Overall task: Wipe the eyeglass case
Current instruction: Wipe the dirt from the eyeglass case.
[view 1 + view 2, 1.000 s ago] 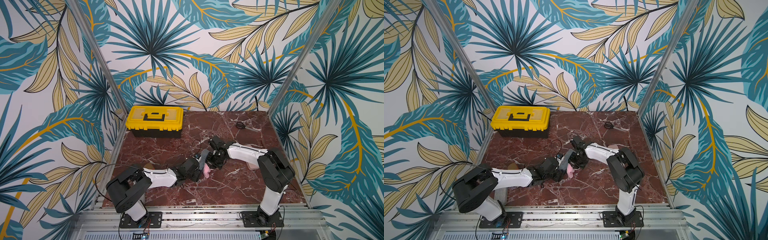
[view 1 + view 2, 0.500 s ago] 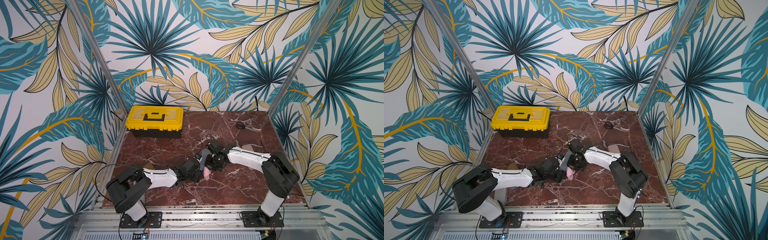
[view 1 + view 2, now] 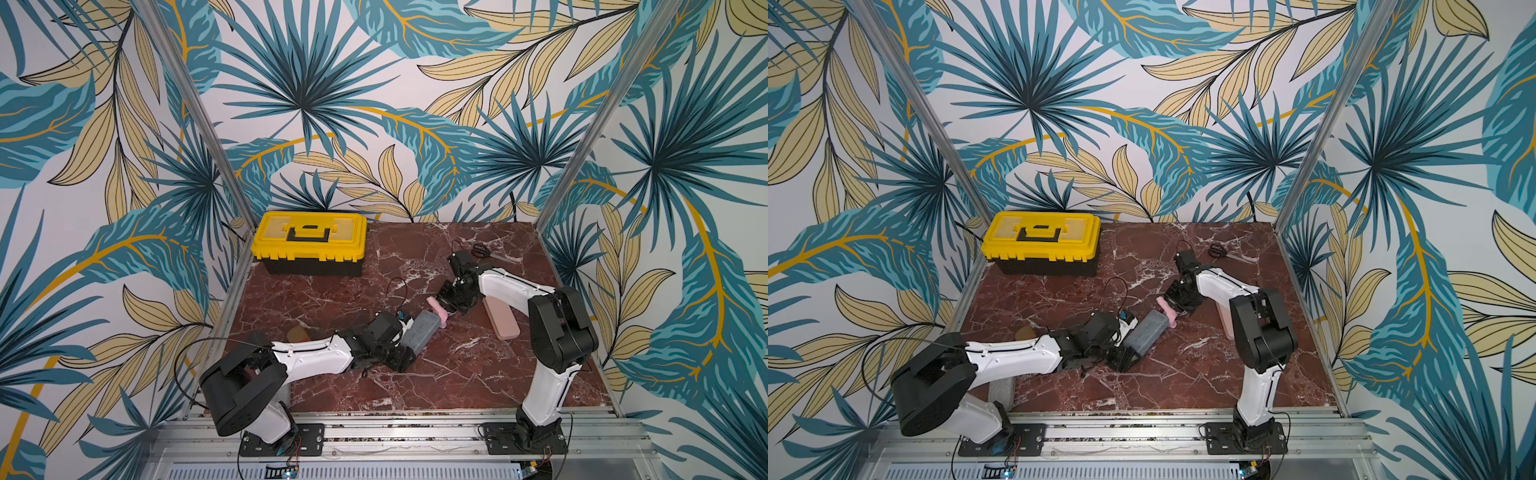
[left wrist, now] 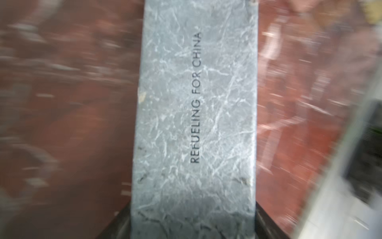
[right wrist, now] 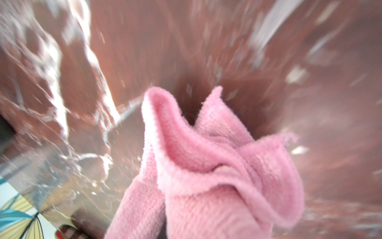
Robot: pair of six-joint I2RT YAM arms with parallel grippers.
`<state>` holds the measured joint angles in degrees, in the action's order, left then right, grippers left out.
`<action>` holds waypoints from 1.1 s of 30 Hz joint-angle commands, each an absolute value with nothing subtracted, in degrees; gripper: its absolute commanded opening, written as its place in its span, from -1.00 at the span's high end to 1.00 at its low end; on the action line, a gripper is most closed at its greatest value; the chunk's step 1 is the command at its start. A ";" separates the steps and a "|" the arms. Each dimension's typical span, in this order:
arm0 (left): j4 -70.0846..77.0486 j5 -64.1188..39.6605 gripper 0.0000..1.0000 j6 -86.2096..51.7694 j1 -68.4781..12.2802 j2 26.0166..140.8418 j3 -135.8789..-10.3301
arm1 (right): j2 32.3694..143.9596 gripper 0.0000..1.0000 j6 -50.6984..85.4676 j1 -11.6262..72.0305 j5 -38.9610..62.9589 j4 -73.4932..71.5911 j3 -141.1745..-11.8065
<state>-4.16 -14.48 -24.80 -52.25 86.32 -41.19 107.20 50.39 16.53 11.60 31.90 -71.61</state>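
Red marble worktop [image 3: 436, 376]. My left fingers [image 3: 402, 358] clamp the case [image 3: 419, 332] at its near end, steadying it. My right fingers [image 3: 448, 302] pinch a pink cloth [image 3: 437, 311] at its far end for wiping.

Left arm [image 3: 309, 358] and right arm [image 3: 505, 286] wear white shells between bulky black joint housings; small dark screws dot the left shell; a thin black cable [image 3: 175, 368] loops beside it; left tool [image 3: 405, 347] and right tool [image 3: 444, 303] are black.
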 commanded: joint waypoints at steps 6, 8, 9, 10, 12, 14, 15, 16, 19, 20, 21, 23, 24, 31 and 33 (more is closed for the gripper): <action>9.65 -43.52 1.00 -38.66 -42.67 85.48 -34.41 | 95.16 1.00 48.70 14.15 11.67 29.53 -55.42; 7.02 -44.56 1.00 -37.60 -40.61 87.72 -35.35 | 92.55 1.00 51.19 14.15 12.86 27.36 -51.41; 6.79 -45.31 1.00 -37.74 -39.62 89.10 -35.65 | 91.30 1.00 52.55 14.15 13.78 26.14 -49.72; 6.83 -45.92 1.00 -38.15 -38.85 90.32 -35.85 | 90.30 1.00 54.42 14.15 14.78 24.72 -48.24; 6.63 -46.61 1.00 -38.48 -38.03 92.54 -36.42 | 88.86 1.00 57.40 14.15 16.47 22.40 -45.95; 6.70 -47.08 1.00 -39.25 -37.43 94.26 -36.65 | 88.10 1.00 60.50 14.07 17.84 19.66 -44.05; 7.02 -47.27 1.00 -39.75 -37.29 95.10 -36.71 | 88.34 1.00 61.53 14.14 18.63 17.99 -43.44; 7.18 -47.31 1.00 -40.23 -37.04 95.90 -36.74 | 89.24 1.00 62.44 14.21 19.60 16.56 -43.29; 7.10 -47.29 1.00 -41.11 -36.43 98.33 -37.09 | 92.65 1.00 64.96 14.64 21.68 13.08 -44.71; 7.12 -47.27 1.00 -41.37 -36.21 98.90 -37.17 | 93.83 1.00 65.45 15.04 21.87 10.41 -45.54; 7.14 -47.53 1.00 -41.62 -36.05 99.39 -37.31 | 95.18 1.00 65.97 15.68 21.88 9.83 -46.85; 7.03 -47.84 1.00 -41.66 -35.76 100.31 -37.61 | 97.73 1.00 67.20 17.03 22.43 8.27 -48.66; 6.96 -48.18 1.00 -41.51 -35.61 100.79 -37.87 | 98.73 1.00 68.41 17.66 23.19 6.52 -49.03; 4.26 -49.22 1.00 -39.10 -34.76 101.52 -39.98 | 96.67 1.00 76.32 28.59 27.92 -4.46 -41.01; 3.56 -49.47 1.00 -38.56 -34.24 101.35 -39.99 | 94.66 1.00 80.11 33.64 28.65 -8.82 -35.82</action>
<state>7.97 -51.53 -39.66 -34.57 99.83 -39.13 96.01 73.12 26.57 23.24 -4.40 -42.22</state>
